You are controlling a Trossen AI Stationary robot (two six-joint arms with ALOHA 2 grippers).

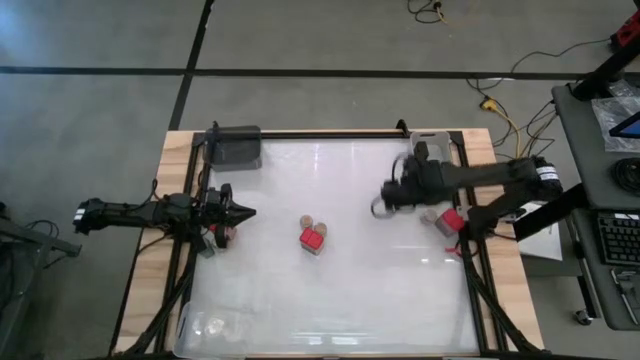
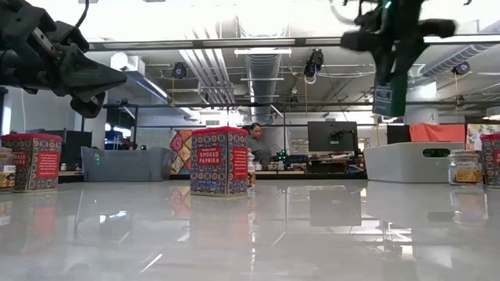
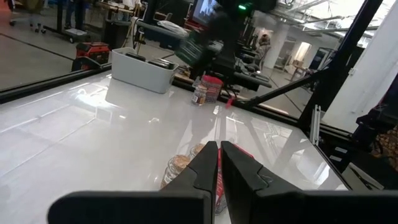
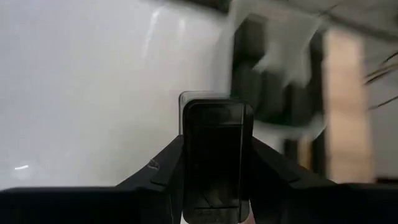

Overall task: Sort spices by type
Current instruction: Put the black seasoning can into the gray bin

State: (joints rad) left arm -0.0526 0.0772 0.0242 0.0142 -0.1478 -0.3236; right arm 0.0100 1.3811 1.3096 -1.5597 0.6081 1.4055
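High view showed the right gripper (image 1: pixel 383 203) lifted over the tabletop (image 1: pixel 350 290), right of centre, its fingers closed on a black spice container (image 4: pixel 214 162) that filled the right wrist view between them. A slip was the risk, in my judgement: the container sat upright in a narrow pinch well above the surface, so a quick swing or a loosened grip could drop it onto the hard top, or knock the red container (image 1: pixel 450 221) and the jar beside it near the right edge, close under the arm. The right arm reached in from the right side, stretched leftward, wrist raised (the low view showed the black container (image 2: pixel 388 94) hanging high, clear of everything). The left gripper (image 1: pixel 245 212) waited at the left edge, fingers almost shut and empty, pointing toward the centre, just above a small group of containers. At the centre stood a red paprika container (image 1: pixel 313 239) with two round tan-topped jars (image 1: pixel 314 221) touching or just behind it. Grey bins (image 1: pixel 234 146) sat at the far edge.
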